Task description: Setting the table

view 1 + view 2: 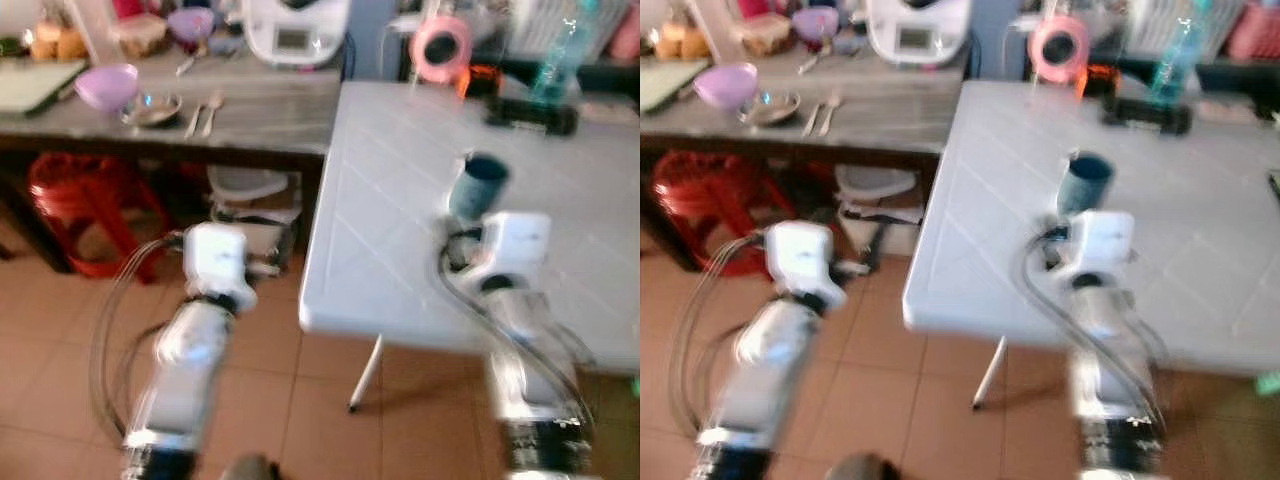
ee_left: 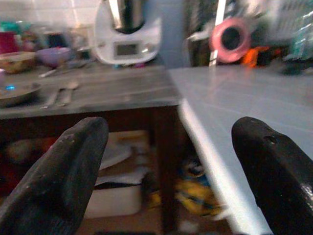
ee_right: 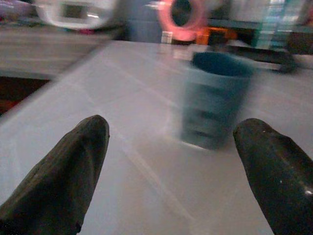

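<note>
While one blue cup (image 3: 215,100) stands on the white table (image 1: 400,200), right gripper (image 3: 171,161) jaws wide, empty; left gripper (image 2: 166,166) likewise.

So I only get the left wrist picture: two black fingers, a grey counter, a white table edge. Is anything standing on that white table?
Observer: Yes, near you a blue cup stands upright on the table, just ahead of the right tool.
Visitor: Is that tool holding it?
Observer: No. Its fingers are spread wide and the cup is not gripped.
Visitor: And where is the arm I'm looking along?
Observer: The left tool is out over the tiled floor, left of the table and short of the counter.
</note>
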Robot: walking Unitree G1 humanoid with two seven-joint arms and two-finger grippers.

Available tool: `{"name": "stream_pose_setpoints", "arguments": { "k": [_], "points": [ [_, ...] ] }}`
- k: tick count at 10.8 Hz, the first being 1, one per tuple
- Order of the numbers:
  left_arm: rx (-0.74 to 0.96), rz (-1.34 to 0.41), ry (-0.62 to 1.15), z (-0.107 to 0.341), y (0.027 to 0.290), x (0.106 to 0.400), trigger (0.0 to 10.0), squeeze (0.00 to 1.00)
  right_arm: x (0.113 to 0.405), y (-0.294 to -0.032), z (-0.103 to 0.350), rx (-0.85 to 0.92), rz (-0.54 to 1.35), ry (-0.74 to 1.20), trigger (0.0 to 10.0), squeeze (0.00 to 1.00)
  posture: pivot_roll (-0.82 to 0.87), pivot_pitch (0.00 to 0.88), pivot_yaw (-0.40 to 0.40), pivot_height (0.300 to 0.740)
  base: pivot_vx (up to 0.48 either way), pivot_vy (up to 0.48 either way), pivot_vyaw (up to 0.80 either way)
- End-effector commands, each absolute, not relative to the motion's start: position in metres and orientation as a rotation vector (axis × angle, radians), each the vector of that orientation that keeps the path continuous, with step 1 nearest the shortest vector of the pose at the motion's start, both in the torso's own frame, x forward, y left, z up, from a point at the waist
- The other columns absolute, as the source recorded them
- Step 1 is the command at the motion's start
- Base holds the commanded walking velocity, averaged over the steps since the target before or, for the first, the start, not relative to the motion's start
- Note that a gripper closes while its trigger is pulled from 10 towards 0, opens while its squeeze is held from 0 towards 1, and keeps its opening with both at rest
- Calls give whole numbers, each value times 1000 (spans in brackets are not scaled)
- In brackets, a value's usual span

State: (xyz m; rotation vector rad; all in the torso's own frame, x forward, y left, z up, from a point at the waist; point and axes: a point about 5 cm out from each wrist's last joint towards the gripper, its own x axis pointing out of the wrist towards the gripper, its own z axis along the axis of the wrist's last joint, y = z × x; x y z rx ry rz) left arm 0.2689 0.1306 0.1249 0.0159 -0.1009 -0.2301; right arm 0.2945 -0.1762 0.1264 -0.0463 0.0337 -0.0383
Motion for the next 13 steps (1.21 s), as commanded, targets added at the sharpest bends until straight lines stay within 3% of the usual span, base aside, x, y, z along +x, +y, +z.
{"name": "stream_pose_setpoints", "arguments": {
  "k": [1,6,13],
  "points": [
    [3,-258,-112,128,122,269,10000,0,292,-186,124,-67,-69,48,10000,0,5,0,27,740,307,0,0],
    [-19,-279,-109,129,120,269,10000,0,294,-196,121,-97,-168,69,10000,0,9,0,32,740,105,0,0],
    [-22,-306,-52,124,121,253,10000,0,321,-197,130,-72,-198,89,10000,0,27,36,48,740,0,0,0]
  ]
}}
